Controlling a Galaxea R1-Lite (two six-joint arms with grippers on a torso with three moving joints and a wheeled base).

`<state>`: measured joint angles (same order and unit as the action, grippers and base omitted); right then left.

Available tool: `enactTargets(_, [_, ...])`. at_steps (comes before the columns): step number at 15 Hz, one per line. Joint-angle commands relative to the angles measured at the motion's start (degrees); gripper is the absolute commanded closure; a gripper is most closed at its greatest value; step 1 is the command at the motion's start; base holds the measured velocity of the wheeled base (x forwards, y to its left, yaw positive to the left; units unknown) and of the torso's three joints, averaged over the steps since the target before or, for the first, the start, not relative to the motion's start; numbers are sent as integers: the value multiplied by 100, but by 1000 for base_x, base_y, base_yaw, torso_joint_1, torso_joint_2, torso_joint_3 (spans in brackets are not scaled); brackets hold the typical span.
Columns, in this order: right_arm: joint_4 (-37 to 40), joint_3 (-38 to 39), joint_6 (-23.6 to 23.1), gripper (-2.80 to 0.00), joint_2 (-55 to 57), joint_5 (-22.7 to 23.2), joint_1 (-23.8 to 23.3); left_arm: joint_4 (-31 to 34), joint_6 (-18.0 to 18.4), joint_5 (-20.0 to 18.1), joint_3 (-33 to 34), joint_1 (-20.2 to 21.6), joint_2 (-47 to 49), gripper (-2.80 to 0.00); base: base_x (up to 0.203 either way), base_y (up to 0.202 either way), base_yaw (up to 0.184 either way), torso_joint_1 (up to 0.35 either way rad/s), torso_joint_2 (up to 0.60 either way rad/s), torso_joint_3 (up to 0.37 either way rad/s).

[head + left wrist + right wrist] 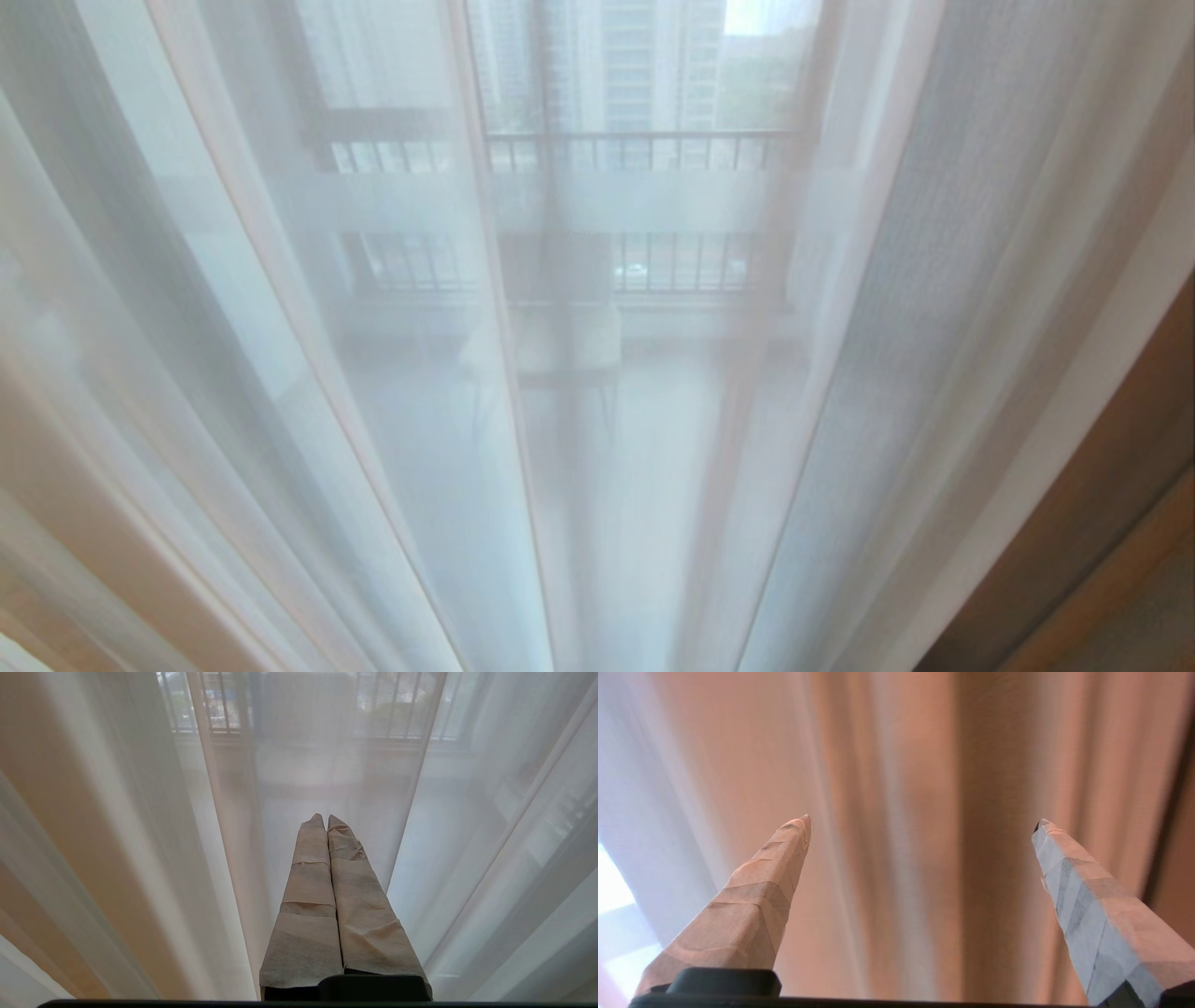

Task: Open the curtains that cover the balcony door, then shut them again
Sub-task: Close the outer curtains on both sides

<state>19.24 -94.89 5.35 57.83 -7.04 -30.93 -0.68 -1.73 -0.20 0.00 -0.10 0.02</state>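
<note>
Sheer white fabric fills the head view: the thin, see-through panels of the curtains hang in long folds right across the balcony door, whose dark frame and frosted white band show only dimly through the weave, with a black railing and tall buildings beyond. A strip of the heavier beige-tan woven drape hangs at the far right edge, and it fills the right wrist view in deep vertical folds.

Neither arm shows in the head view. The right pincer, its paper-taped fingers spread wide apart, points at those tan folds with nothing between its tips; how near the cloth is cannot be told. The left pincer is pressed fully together, empty, aimed at the sheer panels and apparently parked.

The risks lie in the grab, as I judge it. Closing on a single shallow fold would likely let the cloth slip out once the arm pulls sideways. Catching only the tan drape could leave the sheer layer covering the glass, so the door stays veiled. Pulling downward instead of along the rail might strain the hangers overhead, which are out of sight. Loose fabric could also drape over the wrist and snag.
</note>
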Motion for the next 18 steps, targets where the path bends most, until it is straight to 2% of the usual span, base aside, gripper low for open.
enactTargets(1, [44,-12,1,-280,-255,-189,-1,-2,-3,2,0,1,-2,0,0,0,0,0,0,0])
enactTargets(3, [45,13,17,-280,-211,-352,-10,-2,-3,2,0,1,-2,0,0,0,0,0,0,0])
enactTargets(7, [-58,17,218,-280,218,-383,-86,-2,-3,2,0,1,-2,0,0,0,0,0,0,0])
enactTargets(11, [-366,23,526,-280,852,-328,-502,-2,-3,2,0,1,-2,0,0,0,0,0,0,0])
enactTargets(15, [-683,4,734,-280,1388,-3,-563,-2,-3,2,0,1,-2,0,0,0,0,0,0,0])
enactTargets(18, [-875,4,888,-280,1649,562,-587,-2,-3,2,0,1,-2,0,0,0,0,0,0,0])
